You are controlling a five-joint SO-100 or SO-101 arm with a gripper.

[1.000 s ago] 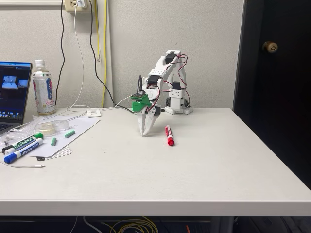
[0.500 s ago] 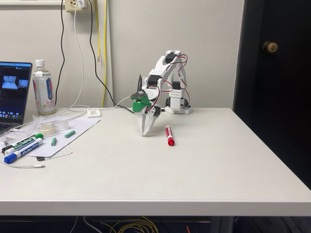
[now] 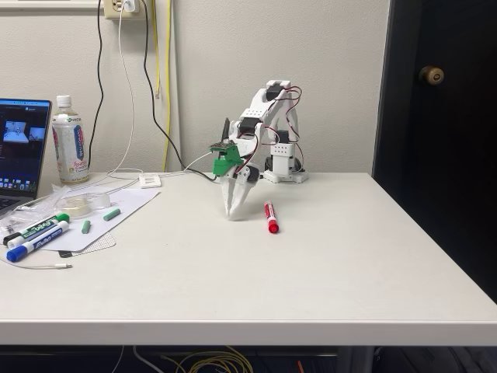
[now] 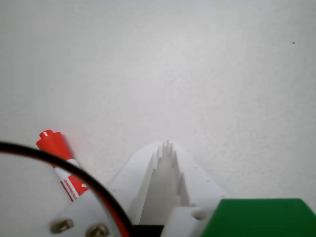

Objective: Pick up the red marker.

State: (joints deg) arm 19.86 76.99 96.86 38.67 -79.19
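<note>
My gripper (image 3: 234, 215) hangs tip-down over the surface (image 3: 311, 264), its fingers drawn together to a point with nothing between them (in the wrist view (image 4: 167, 144) the two white fingers meet at the tip over bare tabletop). So it is clenched and empty.

From the gripper tip, the red marker (image 3: 269, 216) lies at about three o'clock in the fixed view, near but not touching, flat on the surface with its cap end pointing toward the camera. In the wrist view the marker (image 4: 61, 161) sits at roughly nine o'clock from the fingertips, cap up-frame, partly crossed by a black cable.

I judge it light and rigid, a short thick plastic barrel, smooth enough to roll or squirt sideways if I pinch it off-centre. I would open wide, straddle it across the barrel near the middle, just behind the cap, and close square to its length.

It has a bright red cap and a white barrel with a red label carrying small print I cannot read.

Further out, at about nine o'clock in the fixed view, other markers (image 3: 37, 235) lie well apart beside a bottle (image 3: 70, 141) and a laptop (image 3: 22, 148).
</note>
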